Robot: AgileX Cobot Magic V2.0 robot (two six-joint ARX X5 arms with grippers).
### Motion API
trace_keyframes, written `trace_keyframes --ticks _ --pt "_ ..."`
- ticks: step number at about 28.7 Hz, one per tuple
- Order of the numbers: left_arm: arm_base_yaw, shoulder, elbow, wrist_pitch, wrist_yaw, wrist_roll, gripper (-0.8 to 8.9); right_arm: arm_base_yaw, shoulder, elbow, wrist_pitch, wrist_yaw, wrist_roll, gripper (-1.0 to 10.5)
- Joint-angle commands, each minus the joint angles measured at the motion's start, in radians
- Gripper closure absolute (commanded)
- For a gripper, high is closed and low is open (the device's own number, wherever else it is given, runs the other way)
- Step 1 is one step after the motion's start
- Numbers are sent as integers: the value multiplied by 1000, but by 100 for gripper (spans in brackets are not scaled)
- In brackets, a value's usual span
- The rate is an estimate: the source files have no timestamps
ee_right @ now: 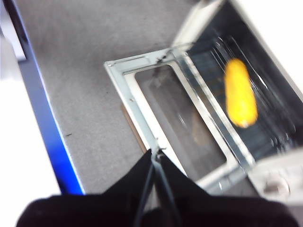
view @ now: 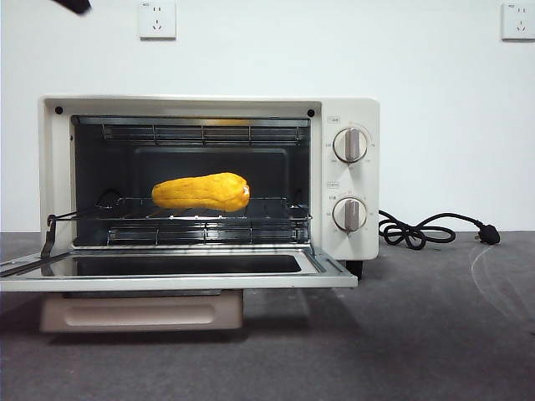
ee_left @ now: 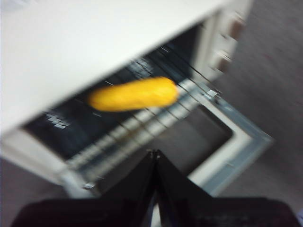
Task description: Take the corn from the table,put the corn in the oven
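Plain white wall (view: 267, 50) behind, evenly lit. Two white sockets on it: one upper left (view: 157, 18), one at the top right corner (view: 518, 20). Right wrist view: blue strip (ee_right: 45, 118) beyond the jaw tips, white area (ee_right: 19, 156) past it, blurred

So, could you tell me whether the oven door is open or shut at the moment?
Open. The oven door is folded down flat in front, leaving the corn lying on the wire rack inside in plain view.
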State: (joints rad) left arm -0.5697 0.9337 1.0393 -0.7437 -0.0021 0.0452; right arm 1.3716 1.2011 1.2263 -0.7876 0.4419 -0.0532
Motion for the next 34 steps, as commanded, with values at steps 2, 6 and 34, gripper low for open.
trace_keyframes --ticks 2,6,34 --pt "101 39 -4 -36 171 17 820 -119 -91 -6 -45 -130 79 957" --pt "259 43 -5 -69 295 16 820 -377 -145 -6 -57 -457 83 957" --pt "720 270 -304 6 481 17 821 -882 27 -6 -111 -954 -108 957"
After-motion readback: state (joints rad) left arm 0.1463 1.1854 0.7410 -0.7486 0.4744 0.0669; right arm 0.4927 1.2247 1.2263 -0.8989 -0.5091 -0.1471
